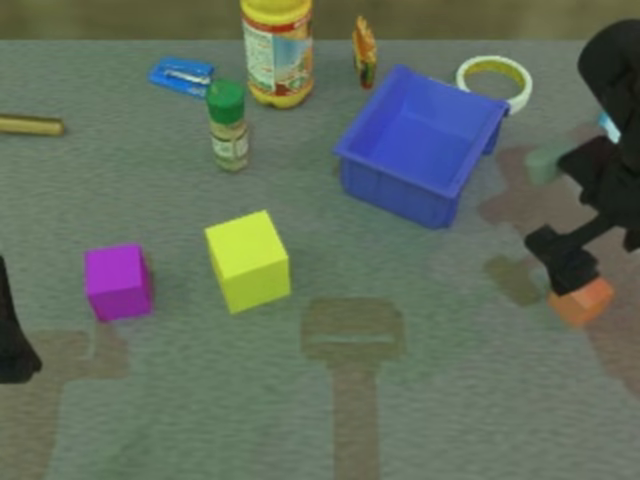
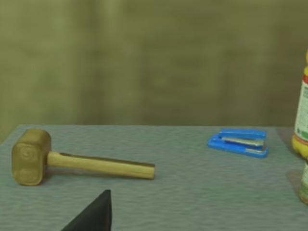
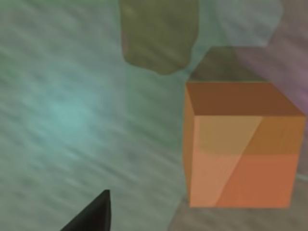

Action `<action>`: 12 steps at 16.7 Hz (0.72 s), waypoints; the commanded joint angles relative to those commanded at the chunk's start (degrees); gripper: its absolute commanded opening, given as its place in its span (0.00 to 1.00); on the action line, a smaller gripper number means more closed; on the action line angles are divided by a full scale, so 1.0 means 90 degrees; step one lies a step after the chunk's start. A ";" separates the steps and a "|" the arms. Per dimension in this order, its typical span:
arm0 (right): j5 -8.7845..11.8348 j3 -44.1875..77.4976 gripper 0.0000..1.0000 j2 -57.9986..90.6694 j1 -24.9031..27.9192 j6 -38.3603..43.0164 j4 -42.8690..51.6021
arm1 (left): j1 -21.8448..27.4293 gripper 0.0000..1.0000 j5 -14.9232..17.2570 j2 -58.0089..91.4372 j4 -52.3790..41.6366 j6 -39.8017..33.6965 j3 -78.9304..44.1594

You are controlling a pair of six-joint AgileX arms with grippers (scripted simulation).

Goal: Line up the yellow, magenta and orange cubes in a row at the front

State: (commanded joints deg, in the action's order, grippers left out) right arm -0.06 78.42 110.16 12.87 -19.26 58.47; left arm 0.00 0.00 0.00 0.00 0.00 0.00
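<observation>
The right end effector (image 1: 573,283) sits near the right edge of the bench (image 1: 450,400), directly over the orange cube (image 1: 582,300), whose lower part shows just beneath the dark fingers in the top view. In the right wrist view the orange cube (image 3: 240,149) fills much of the frame, close to the camera, with one dark fingertip (image 3: 94,214) off to its side; whether the fingers are closed on the cube or merely around it I cannot tell. The yellow cube (image 1: 247,260) rests left of the bench's middle, turned slightly askew, and the magenta cube (image 1: 118,281) sits to its left, apart from it. The left end effector (image 1: 15,345) is parked at the left edge of the bench, mostly out of frame (its opening cannot be judged). Behind the cubes, the blue open box (image 1: 420,145) stands on the right half of the bench, turned at an angle, and its visible interior holds nothing. Along the back are a yellow-lidded jar (image 1: 277,50), a green-capped spice bottle (image 1: 228,125), a blue stapler (image 1: 181,75), a roll of tape (image 1: 494,82) and a small figure (image 1: 364,50). The left wrist view shows a wooden mallet (image 2: 72,161) lying on its side, well apart from the stapler (image 2: 238,143).
</observation>
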 joint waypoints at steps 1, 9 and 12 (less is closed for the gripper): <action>0.0000 -0.0122 1.00 0.0094 0.0006 0.0001 -0.0216 | 0.0000 1.00 0.0000 0.0000 0.0000 0.0000 0.0000; -0.0005 -0.0985 1.00 0.0812 0.0025 0.0031 -0.1820 | 0.0000 1.00 0.0000 0.0000 0.0000 0.0000 0.0000; -0.0005 -0.0985 1.00 0.0812 0.0025 0.0031 -0.1820 | 0.0000 1.00 0.0000 0.0000 0.0000 0.0000 0.0000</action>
State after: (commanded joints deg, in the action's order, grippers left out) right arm -0.10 69.56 117.46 13.09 -18.98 42.09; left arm 0.00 0.00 0.00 0.00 0.00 0.00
